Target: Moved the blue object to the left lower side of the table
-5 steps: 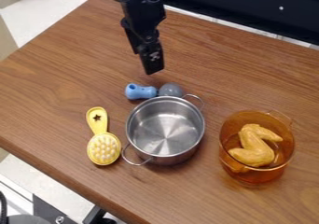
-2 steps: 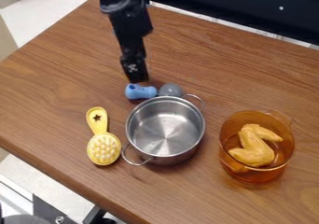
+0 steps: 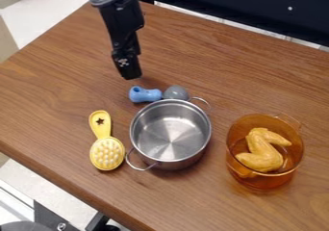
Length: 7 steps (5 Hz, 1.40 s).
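Wooden table: its brown top (image 3: 51,71) is stretching across the view, carrying the pots, the brush and the blue object.
Dark panel: it (image 3: 257,14) is running along the far side of the table, at upper right.
Robot arm: black, it (image 3: 116,13) is coming in from the top edge, left of the middle, and hanging down over the table.
Amber pot: see-through, it (image 3: 234,150) is standing upright at the lower right, apart from the steel pot.
Steel pot: it (image 3: 170,131) is standing upright near the middle, its two loop handles pointing to upper right and lower left.
Gripper: it (image 3: 132,76) is pointing downward just behind and slightly left of the blue object; whether it is gaping or closing on itself, I cannot tell.
Yellow brush: it (image 3: 107,153) is lying left of the steel pot, its knobbly head toward the near edge and its handle, with a star-shaped mark, toward the far side.
Chicken wing: yellowish-orange, it (image 3: 262,153) is resting inside the amber pot.
Blue object: it (image 3: 146,95) is lying on the table behind the steel pot, toward its left.
Grey rounded piece: it (image 3: 175,92) is sitting just right of the blue object, close behind the steel pot's rim.
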Tool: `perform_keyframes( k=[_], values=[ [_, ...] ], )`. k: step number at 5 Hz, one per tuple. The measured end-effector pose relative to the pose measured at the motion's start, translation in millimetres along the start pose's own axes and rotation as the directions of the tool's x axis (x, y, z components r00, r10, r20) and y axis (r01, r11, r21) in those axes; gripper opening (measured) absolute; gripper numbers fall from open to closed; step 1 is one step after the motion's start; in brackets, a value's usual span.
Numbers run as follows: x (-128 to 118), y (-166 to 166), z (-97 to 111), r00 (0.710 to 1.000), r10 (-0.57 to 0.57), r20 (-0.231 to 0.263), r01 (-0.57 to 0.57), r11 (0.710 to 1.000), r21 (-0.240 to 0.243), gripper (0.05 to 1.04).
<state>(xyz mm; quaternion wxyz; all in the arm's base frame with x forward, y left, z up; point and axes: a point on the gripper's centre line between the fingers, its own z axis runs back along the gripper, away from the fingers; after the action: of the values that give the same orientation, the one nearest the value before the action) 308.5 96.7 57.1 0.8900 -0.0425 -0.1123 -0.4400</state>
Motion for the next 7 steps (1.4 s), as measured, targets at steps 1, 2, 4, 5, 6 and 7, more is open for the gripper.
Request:
perform_keyframes(
  k=[1,2,4,5,6,7],
  values=[
    [-4,-3,-4,1.0,-0.021,0.004,0.021,1.0,0.0,0.999],
    [-6,-10,-5,0.999,-0.033,0.024,0.034,0.999,-0.036,0.999],
    [-8,-17,-8,0.999,-0.039,0.024,0.04,0.999,-0.015,0.999],
    [-11,-22,-16,0.999,-0.039,0.023,0.039,0.999,-0.007,0.999],
    [-12,-30,-19,0.999,-0.041,0.034,0.042,0.999,-0.013,0.999],
    [-9,-35,-22,0.998,-0.052,0.031,0.052,0.999,0.012,0.999]
  ],
)
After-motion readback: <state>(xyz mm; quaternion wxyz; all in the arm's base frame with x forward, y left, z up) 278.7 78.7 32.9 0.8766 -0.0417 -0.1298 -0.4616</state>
